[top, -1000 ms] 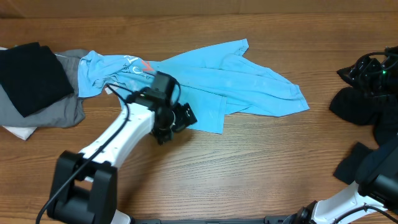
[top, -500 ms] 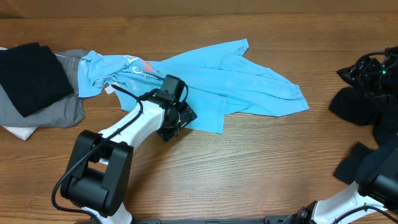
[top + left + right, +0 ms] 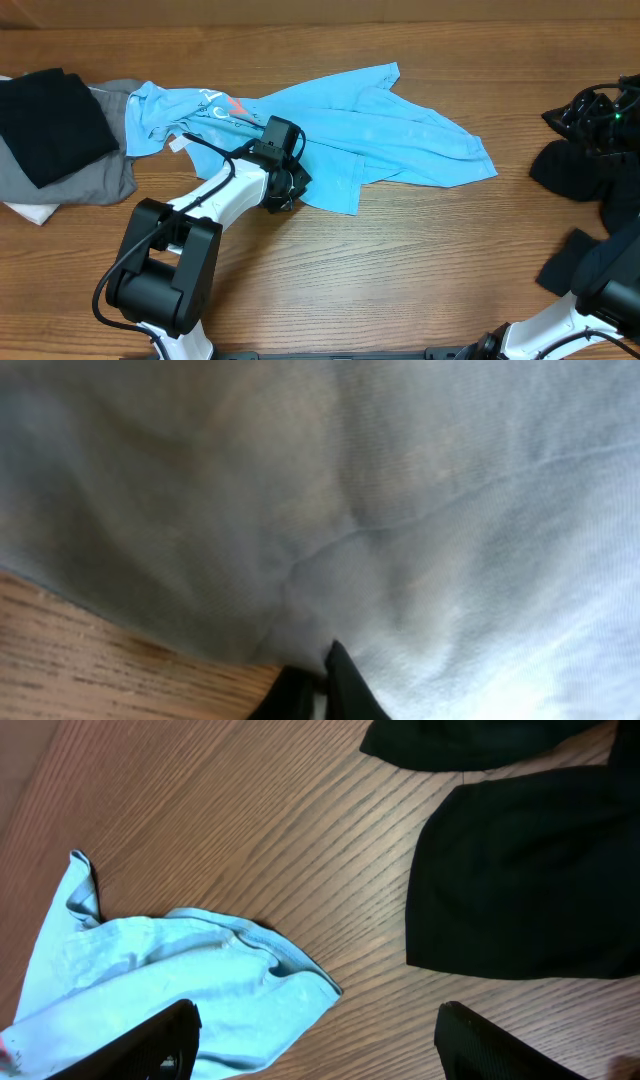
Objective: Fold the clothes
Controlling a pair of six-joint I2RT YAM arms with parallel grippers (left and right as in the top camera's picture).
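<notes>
Wood-grain table (image 3: 400, 270) carries the blue shirt (image 3: 380, 130), which lies crumpled across its upper middle with the lettering toward the left end. The left gripper (image 3: 284, 187) sits at the shirt's near hem, left of centre, touching the cloth edge.

Overhead, the arm's own body hides the jaws. The left wrist view is filled with pale cloth (image 3: 400, 510) close to the lens, with a strip of wood at lower left. One dark fingertip (image 3: 340, 685) pokes up against the fabric at the bottom edge. The jaws are clamped on the shirt.

The right gripper (image 3: 318, 1012) hangs over bare wood with its fingers spread wide, gripping nothing. Its camera shows the shirt's right corner (image 3: 200, 990) lying near, and apart from, the black clothes (image 3: 520, 880).

Only the overhead view takes in the pile (image 3: 60, 150) of black, grey and white garments at the table's left end, touching the shirt's sleeve
</notes>
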